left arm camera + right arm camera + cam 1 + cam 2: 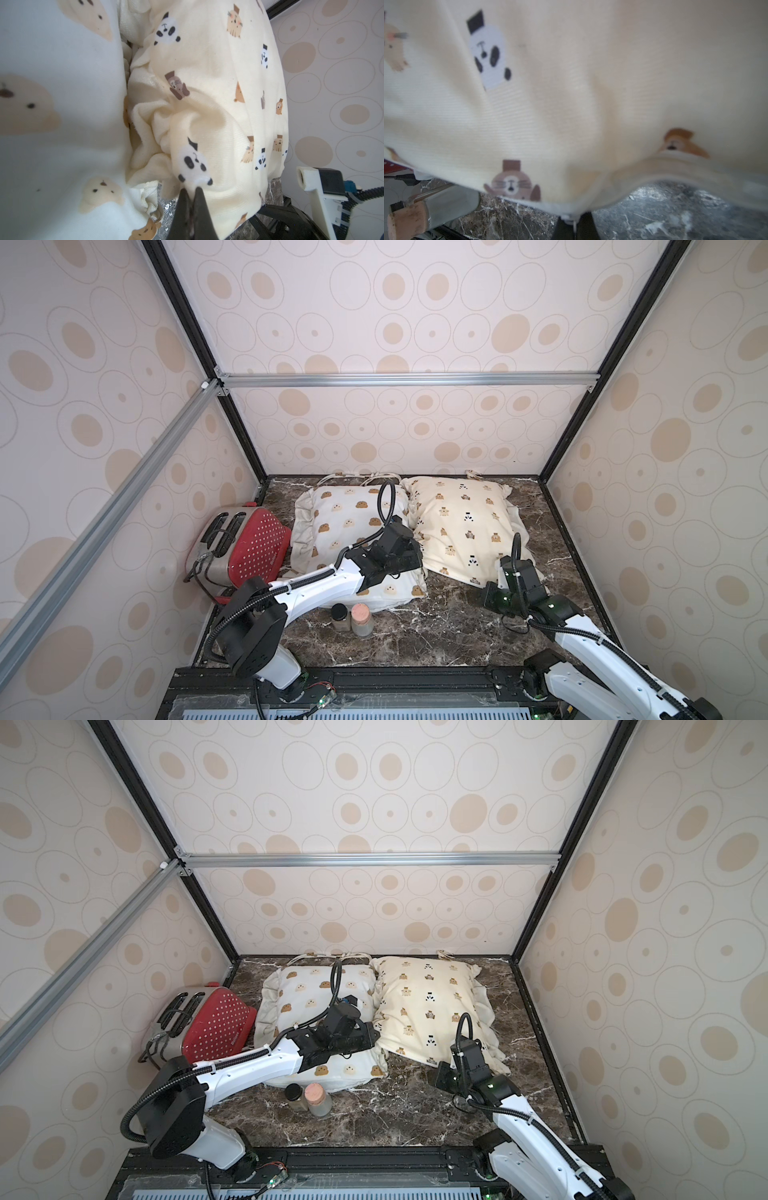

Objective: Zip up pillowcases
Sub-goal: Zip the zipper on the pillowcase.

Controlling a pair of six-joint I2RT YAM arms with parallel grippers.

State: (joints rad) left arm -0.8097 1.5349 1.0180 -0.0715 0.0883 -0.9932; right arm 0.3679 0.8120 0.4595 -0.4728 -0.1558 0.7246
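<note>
Across the back half of the dark marble table (436, 630) lay the two pillowcases, side by side and touching along their inner edges. The white pillowcase (340, 522), printed with brown and cream bears, was on the left. The cream-yellow pillowcase (461, 518), with small bears and pandas, was on the right. Both were stuffed and ruffle-edged, their far ends close to the back wall.

A red and silver toaster (249, 547) sat tilted by the left wall, just beside the white pillowcase's ruffle.

The left arm (316, 585) stretched over the near part of the white pillowcase, its wrist above the line where the two met. The right arm (582, 635) angled in from the near right, its wrist at the cream-yellow pillowcase's near edge.

Two small jars (351, 618) stood touching each other on the table, right at the white pillowcase's near edge. One had a dark lid, the other a cork-coloured top.

Seen from the left wrist, the left fingers (182, 209) were pressed together, pinching cream-yellow fabric near a panda print. Seen from the right wrist, the right fingers (563, 228) were likewise closed, clamped on that pillowcase's near hem, with a small pale tab between their tips.
</note>
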